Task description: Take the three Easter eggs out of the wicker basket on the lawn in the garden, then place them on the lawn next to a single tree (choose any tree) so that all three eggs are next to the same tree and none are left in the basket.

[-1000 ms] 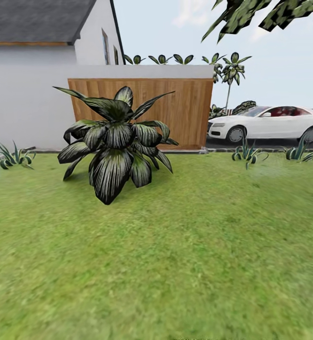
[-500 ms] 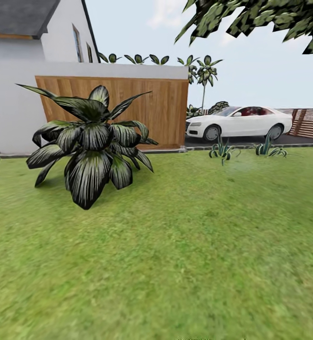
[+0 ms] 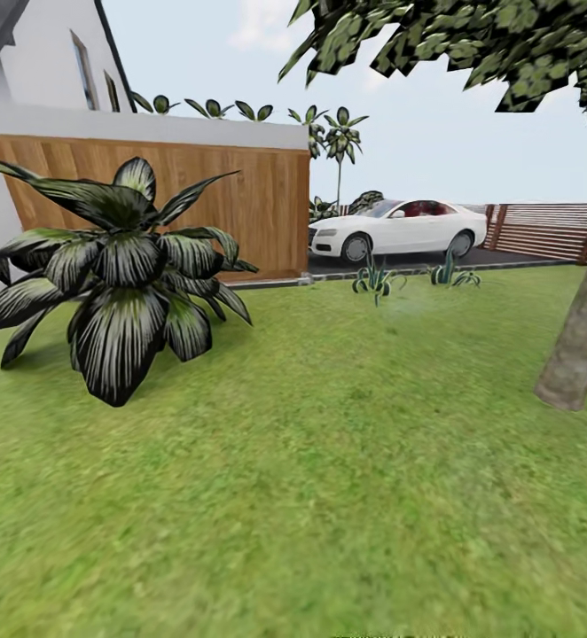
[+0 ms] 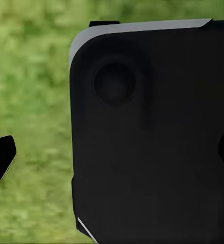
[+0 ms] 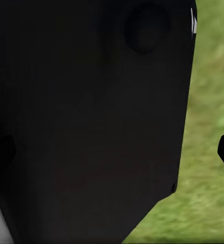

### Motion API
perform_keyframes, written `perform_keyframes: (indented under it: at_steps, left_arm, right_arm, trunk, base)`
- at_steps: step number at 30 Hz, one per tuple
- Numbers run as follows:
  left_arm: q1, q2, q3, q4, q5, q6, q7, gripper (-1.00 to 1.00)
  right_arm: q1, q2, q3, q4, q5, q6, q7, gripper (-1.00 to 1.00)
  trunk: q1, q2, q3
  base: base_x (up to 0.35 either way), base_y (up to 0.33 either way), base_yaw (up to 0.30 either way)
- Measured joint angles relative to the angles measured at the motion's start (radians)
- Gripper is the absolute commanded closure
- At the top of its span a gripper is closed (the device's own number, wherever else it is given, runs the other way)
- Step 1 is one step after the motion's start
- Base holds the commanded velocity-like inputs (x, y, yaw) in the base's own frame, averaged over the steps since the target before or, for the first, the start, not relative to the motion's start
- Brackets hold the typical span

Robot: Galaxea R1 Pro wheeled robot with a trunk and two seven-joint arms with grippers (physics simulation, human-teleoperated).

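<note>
From the head view, the wide green lawn (image 3: 329,461) stretches out in front, and a thick grey-brown tree trunk (image 3: 582,341) stands on the grass at the right, with flat green leaves (image 3: 453,40) hanging over the top. A big dark plant with long striped leaves (image 3: 121,275) sits on the grass at the left, in front of a brown wooden fence panel (image 3: 205,204). A white car (image 3: 395,229) is parked far back on the dark driveway. No eggs and no basket can be seen here, so I cannot say where they are, and it looks like the robot is on its way somewhere. In the left wrist view, a big black rounded body part of the robot (image 4: 152,137) covers most of the grass, with dark finger tips at both edges, well apart, so the left gripper (image 4: 114,152) looks open with nothing in it. In the right wrist view, another black robot part (image 5: 91,122) blocks the grass; I cannot tell how that gripper stands. No egg lies by the tree yet, so most of the job seems left.
</note>
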Motion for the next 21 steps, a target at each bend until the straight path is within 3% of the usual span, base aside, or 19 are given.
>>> perform_keyframes:
  at_steps: [21]
  left_arm:
    - [0.0,0.0,0.0,0.0,0.0,0.0,0.0,-1.0]
  right_arm:
    - [0.0,0.001,0.001,-0.003,0.0,0.0,0.0,-1.0]
  trunk:
    - [0.0,0.0,0.0]
  base:
    - [0.0,0.0,-0.292]
